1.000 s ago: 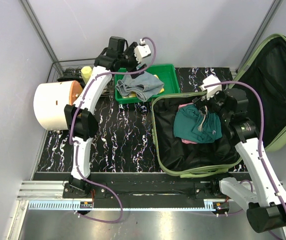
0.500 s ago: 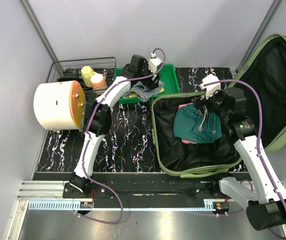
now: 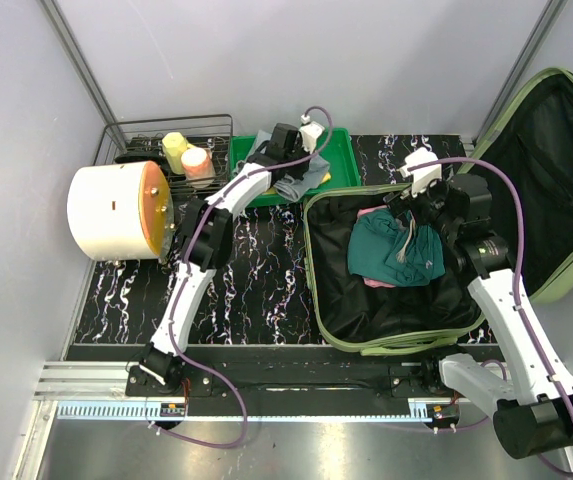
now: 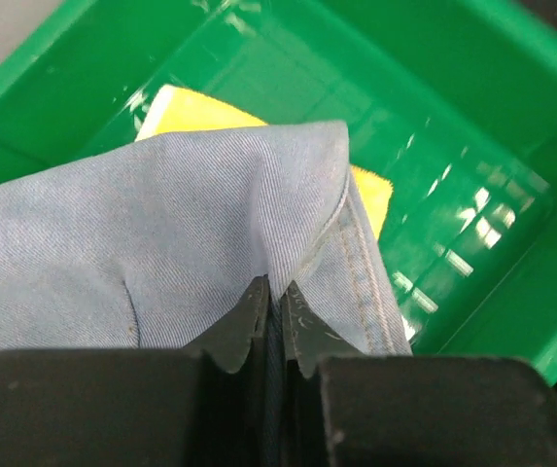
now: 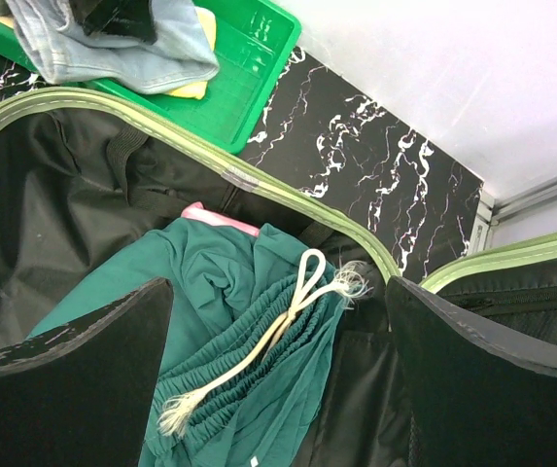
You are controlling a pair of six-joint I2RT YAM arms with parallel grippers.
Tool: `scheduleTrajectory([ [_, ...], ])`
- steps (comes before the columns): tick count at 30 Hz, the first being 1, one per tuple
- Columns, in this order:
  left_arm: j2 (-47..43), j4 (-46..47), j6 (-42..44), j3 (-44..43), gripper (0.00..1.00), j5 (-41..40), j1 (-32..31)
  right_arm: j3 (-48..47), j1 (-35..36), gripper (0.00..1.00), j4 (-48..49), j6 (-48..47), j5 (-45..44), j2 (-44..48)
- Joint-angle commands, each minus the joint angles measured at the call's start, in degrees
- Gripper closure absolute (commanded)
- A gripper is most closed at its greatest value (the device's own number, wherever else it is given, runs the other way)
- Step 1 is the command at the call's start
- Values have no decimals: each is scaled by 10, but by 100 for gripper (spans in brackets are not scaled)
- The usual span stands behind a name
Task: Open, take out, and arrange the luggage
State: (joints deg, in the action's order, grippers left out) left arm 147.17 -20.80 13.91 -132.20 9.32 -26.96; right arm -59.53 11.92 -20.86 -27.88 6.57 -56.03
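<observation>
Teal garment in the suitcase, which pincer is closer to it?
Right. The right pincer hangs open directly over the teal garment; the left pincer is away in the green tray, shut on the denim.

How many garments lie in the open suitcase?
2: a teal drawstring garment central in the luggage, and a pink garment peeking from under its far edge. More may hide beneath.

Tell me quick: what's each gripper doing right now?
Left gripper: shut on the denim garment in the green tray.
Right gripper: open, holding nothing, over the green drawstring shorts.
</observation>
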Motion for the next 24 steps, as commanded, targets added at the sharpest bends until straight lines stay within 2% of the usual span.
scheduleTrajectory([
  [1,-57,185,-252,9,100,67,23,-4,-1,0,16,14,-9,-6],
  [2,-58,233,-288,7,100,70,26,-5,-1,0,17,15,-11,-5],
  [4,-54,264,-353,0,100,51,26,-3,-1,0,16,16,-12,-3],
  [8,-51,359,-406,6,100,6,17,-1,-1,0,16,17,-14,0],
  [9,-41,365,-399,1,87,-1,10,-1,-1,0,16,17,-14,0],
  [12,-15,344,-341,-28,77,-19,-1,-2,-1,0,15,14,-13,-3],
  [13,-14,337,-329,-23,50,-32,-1,-2,-1,0,16,12,-13,-5],
  [15,-22,314,-313,-12,34,-29,3,-4,-1,0,16,10,-15,-6],
  [16,-34,307,-293,17,21,-28,6,-4,-1,0,15,9,-16,-6],
  [17,-49,313,-284,39,13,-21,14,-3,-1,0,15,8,-16,-5],
  [19,-100,322,-248,103,11,38,25,-2,-1,0,16,11,-16,-3],
  [21,-141,300,-228,126,11,72,40,0,-1,0,16,16,-9,-1],
  [24,-168,210,-188,122,16,129,62,-1,-1,0,14,27,-3,-11],
])
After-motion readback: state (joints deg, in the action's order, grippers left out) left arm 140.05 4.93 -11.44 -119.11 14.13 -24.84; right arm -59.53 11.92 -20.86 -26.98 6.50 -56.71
